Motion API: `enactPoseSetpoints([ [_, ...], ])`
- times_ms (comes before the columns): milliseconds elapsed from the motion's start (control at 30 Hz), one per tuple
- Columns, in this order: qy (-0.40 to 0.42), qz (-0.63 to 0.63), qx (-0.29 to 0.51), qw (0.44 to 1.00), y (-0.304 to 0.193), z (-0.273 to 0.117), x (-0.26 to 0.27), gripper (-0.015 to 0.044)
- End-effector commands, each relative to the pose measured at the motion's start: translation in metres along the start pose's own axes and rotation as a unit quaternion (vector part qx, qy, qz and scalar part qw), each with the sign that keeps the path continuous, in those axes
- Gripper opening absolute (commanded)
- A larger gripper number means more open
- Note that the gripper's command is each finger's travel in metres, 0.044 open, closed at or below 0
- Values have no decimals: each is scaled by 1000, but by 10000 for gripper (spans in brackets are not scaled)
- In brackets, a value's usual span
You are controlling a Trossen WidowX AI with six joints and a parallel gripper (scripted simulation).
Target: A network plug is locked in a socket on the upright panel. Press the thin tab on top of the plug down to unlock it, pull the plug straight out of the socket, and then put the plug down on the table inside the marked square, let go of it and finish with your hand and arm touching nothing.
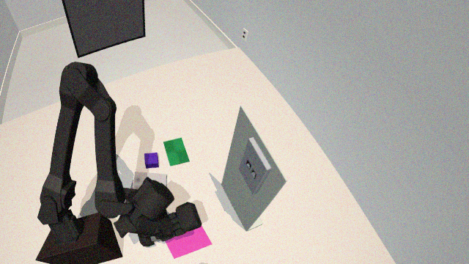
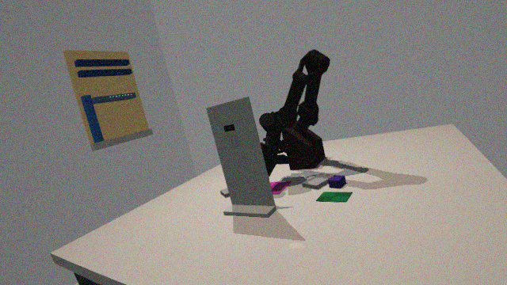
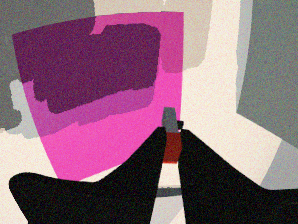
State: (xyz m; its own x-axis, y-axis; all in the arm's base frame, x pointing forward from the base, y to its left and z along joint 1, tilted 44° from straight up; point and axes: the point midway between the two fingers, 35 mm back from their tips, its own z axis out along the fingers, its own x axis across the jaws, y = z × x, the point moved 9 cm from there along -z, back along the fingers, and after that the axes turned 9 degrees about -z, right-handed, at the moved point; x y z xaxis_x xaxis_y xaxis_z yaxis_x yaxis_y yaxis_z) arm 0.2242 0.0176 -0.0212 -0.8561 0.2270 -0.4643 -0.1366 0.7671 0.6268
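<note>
Pale table [image 1: 205, 99] under us, and we have the plug [image 3: 172, 141] out of the panel [image 1: 234, 176]: its red body with a grey tip is pinched tight in the end effector [image 3: 170, 137]. We hang just above the near edge of the magenta square [image 3: 100, 143], our shadow dark across its upper half. From the top view, the end effector [image 1: 183, 229] overlaps the square's [image 1: 190, 243] corner. Panel stands well apart. A purple block [image 1: 151, 160] and green patch [image 1: 176, 151] sit nearby.
</note>
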Motion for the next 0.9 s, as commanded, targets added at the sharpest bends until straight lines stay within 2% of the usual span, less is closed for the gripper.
enactPoseSetpoints([
  [0,2,3,2,1000,0,3,3,0],
  [867,1,4,0,1000,3,18,17,0],
])
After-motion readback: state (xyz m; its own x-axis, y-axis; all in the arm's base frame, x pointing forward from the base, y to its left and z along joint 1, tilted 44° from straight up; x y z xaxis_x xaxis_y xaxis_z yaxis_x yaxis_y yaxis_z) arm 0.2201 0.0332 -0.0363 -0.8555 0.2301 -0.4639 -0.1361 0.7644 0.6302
